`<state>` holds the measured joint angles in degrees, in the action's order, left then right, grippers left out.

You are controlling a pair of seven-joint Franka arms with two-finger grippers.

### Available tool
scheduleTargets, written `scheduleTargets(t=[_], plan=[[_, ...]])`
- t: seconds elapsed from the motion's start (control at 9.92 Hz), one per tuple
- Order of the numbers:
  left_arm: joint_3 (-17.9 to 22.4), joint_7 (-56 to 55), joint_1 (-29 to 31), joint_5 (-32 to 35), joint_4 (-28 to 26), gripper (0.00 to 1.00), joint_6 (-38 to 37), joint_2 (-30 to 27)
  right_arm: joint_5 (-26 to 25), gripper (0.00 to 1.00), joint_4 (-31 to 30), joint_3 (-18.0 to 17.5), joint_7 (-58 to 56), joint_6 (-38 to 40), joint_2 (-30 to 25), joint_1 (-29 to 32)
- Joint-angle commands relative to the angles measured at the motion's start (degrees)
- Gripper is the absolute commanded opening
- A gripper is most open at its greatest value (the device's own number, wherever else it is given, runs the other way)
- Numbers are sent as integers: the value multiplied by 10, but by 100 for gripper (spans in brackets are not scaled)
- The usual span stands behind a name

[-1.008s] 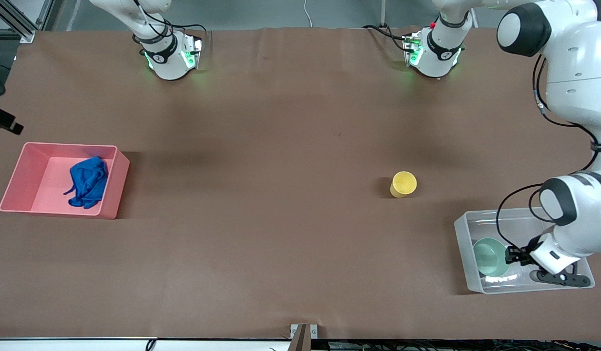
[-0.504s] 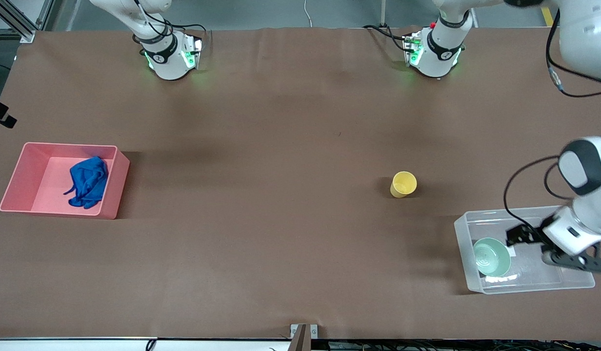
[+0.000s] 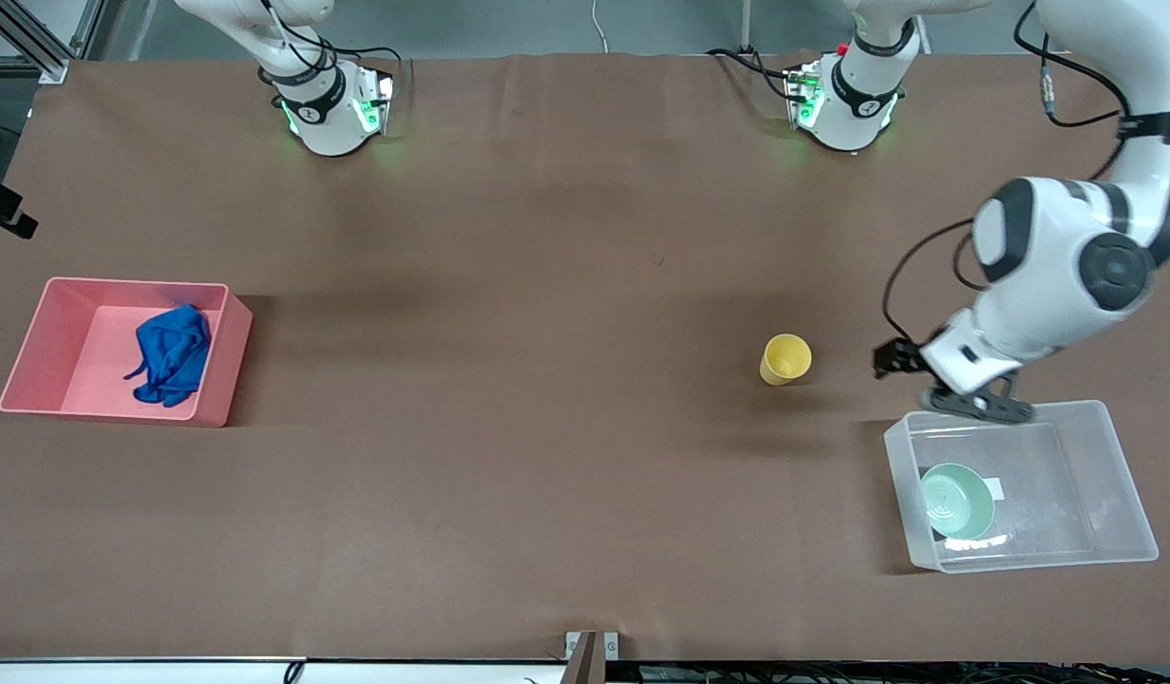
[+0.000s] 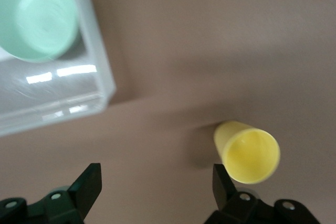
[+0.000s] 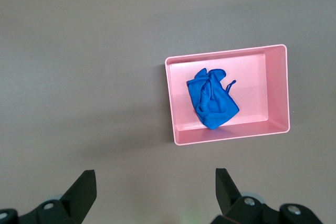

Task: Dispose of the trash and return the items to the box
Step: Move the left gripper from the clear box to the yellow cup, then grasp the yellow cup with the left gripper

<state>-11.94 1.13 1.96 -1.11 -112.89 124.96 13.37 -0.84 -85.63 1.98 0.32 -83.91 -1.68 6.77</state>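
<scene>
The yellow cup [image 3: 785,359] stands upright on the table; it also shows in the left wrist view [image 4: 248,152]. The mint-green bowl [image 3: 956,500] lies in the clear box [image 3: 1060,503] at the left arm's end; the left wrist view shows the bowl [image 4: 35,17] and the box wall [image 4: 92,51]. My left gripper [image 3: 894,361] is open and empty [image 4: 156,184], over the table between the cup and the box. The blue cloth [image 3: 172,353] lies in the pink bin [image 3: 82,370]. My right gripper [image 5: 156,192] is open and empty, high above the table, looking down on the cloth [image 5: 211,98].
The pink bin [image 5: 262,87] stands at the right arm's end of the brown table. Both arm bases stand along the table's edge farthest from the front camera. The left arm's elbow hangs well behind the clear box, seen from the front camera.
My left gripper has risen out of the clear box, leaving the bowl in it, and moved toward the yellow cup. The cup, cloth and bin have not moved.
</scene>
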Motion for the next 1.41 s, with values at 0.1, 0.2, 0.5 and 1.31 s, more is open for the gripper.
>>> scheduleTargets(t=[0.1,0.2,0.5,1.31], plan=[[-43,-53,2,1,-100,93,127,16,5,100,0,-6,-8,7,-3,8],[-46,-54,2,1,-112,93,157,32,5,100,0,-5,-8,7,-3,8],[-46,-54,-21,1,-119,85,194,75,5,100,-1,-5,-6,7,-3,8],[-45,-52,-19,13,-110,0,227,105,5,100,-1,-6,-6,12,-3,7]])
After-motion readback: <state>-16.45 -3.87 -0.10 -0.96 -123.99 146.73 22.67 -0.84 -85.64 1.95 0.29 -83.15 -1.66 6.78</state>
